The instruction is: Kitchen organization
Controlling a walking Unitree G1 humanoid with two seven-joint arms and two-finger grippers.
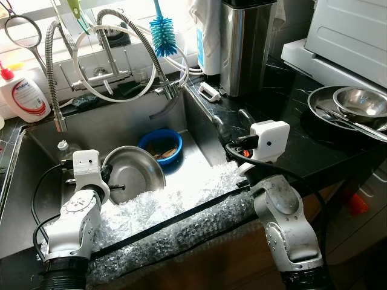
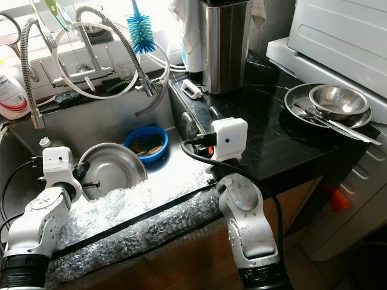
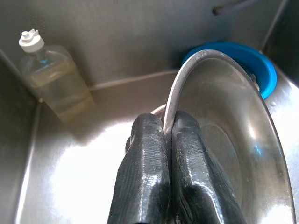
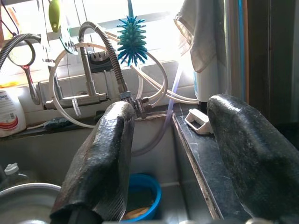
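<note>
- The left hand (image 3: 170, 140) is clamped on the rim of a steel pan (image 1: 136, 172), which stands tilted on edge inside the sink (image 1: 121, 124).
- A blue bowl (image 1: 162, 145) sits just behind the pan; a small bottle (image 3: 53, 79) stands in the sink's corner.
- The right hand (image 4: 173, 154) hovers with fingers apart by the black surface (image 1: 290, 127).

Random stuff around the sink

There's a teal brush (image 1: 162, 33) hanging by the window over the coiled tap hoses (image 1: 115, 57), and a white detergent jug (image 1: 23, 93) on the far-left ledge. A tall steel bin (image 1: 247, 45) stands on the black counter (image 1: 290, 130) with a small white clip thing (image 1: 209, 92) near its base. Bubble wrap (image 1: 175, 226) is draped over the sink's front edge.
</note>
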